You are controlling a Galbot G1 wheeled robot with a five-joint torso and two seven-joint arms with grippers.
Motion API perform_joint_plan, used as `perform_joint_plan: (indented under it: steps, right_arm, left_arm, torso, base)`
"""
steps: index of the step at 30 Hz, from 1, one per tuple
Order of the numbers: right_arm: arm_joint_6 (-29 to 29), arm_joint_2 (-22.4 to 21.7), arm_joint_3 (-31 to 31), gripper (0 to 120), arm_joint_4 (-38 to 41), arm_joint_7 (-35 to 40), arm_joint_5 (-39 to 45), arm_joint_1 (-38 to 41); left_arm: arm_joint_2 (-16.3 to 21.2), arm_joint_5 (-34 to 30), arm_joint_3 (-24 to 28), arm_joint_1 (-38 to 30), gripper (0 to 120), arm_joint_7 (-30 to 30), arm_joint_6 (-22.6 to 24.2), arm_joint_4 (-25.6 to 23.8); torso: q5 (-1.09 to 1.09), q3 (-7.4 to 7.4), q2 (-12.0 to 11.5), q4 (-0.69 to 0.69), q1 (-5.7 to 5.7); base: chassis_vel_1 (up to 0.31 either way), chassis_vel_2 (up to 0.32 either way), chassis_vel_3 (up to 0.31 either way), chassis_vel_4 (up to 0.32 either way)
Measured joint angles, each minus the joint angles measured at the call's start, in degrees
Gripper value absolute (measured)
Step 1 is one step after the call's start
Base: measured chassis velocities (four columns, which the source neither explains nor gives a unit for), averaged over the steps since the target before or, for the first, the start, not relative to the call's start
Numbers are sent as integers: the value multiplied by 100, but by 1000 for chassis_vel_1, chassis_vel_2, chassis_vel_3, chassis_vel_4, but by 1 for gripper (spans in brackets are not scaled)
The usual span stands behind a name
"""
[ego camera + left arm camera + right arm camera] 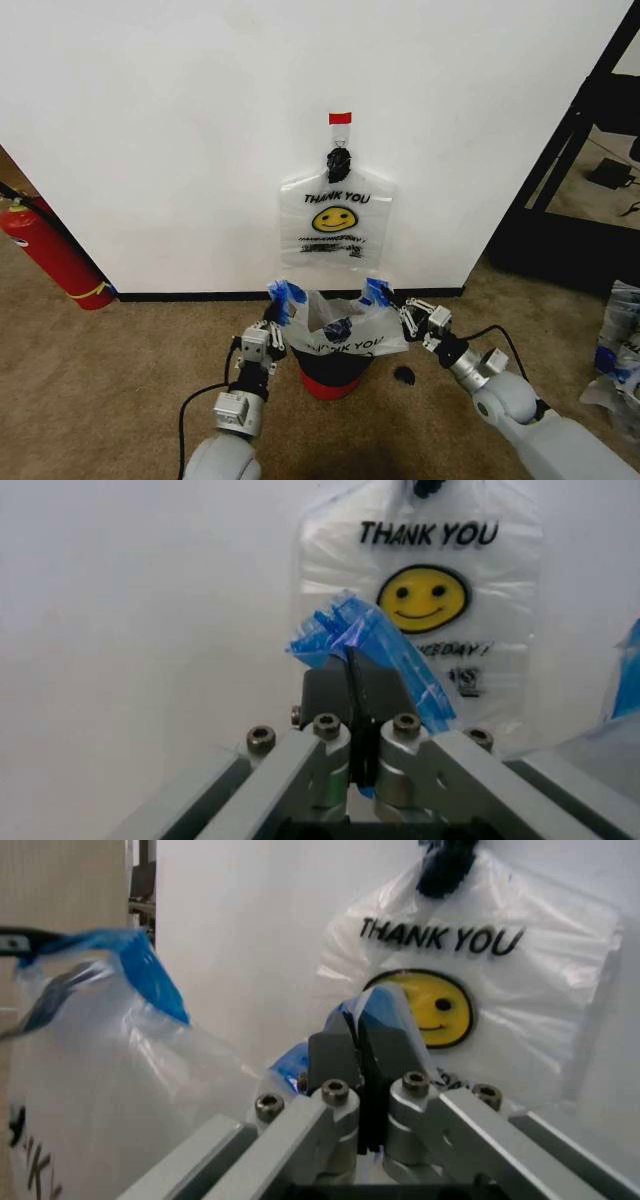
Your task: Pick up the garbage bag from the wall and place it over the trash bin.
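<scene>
A see-through garbage bag (345,335) with blue-patched handles is stretched between my two grippers over the black mesh trash bin (330,378), whose red base shows below. My left gripper (283,298) is shut on its left blue handle (375,641). My right gripper (385,296) is shut on the right blue handle (385,1009). The bag's lower part hangs over the bin. Above, on the white wall (180,130), a second bag (335,225) printed with "THANK YOU" and a smiley hangs from a black hook (339,160) under a red tape tab (340,118).
A red fire extinguisher (50,250) leans at the wall's left. A black shelf frame (570,150) stands on the right, with loose plastic bags (620,340) near it. A small black object (404,375) lies on the carpet right of the bin.
</scene>
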Motion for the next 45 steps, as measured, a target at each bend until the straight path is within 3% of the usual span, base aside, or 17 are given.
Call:
perform_joint_plan:
  steps: [7, 17, 27, 31, 37, 45]
  right_arm:
    - [42, -82, -280, 0, -132, -93, -7, 169]
    - [23, -710, 271, 0, -372, -2229, 59, -45]
    - [30, -760, 518, 0, -378, -2470, -10, -177]
    - [80, -786, 600, 0, -585, -2648, -413, -111]
    - [241, -650, 488, 0, -1009, -2604, -735, 152]
    - [343, -634, 333, 0, -941, -2547, -534, 214]
  left_arm:
    - [71, 52, 163, 339, 0, -18, -41, 119]
    - [79, 320, 346, 377, 0, 176, -508, 675]
    - [96, 451, 360, 383, 0, 293, -584, 772]
    - [113, 677, 393, 578, 0, 462, -759, 827]
    - [159, 1084, 376, 775, 0, 464, -957, 940]
    - [172, 1298, 365, 817, 0, 477, -1207, 1057]
  torso:
    - [1, 0, 0, 2, 0]
    - [0, 0, 0, -1, 0]
    - [1, 0, 0, 0, 0]
    - [1, 0, 0, 0, 0]
    - [2, 0, 0, 1, 0]
    - [-1, 0, 0, -2, 0]
  base:
    - [0, 0, 0, 0]
    - [0, 0, 0, 0]
    - [0, 0, 0, 0]
    - [0, 0, 0, 0]
    - [0, 0, 0, 0]
    - [0, 0, 0, 0]
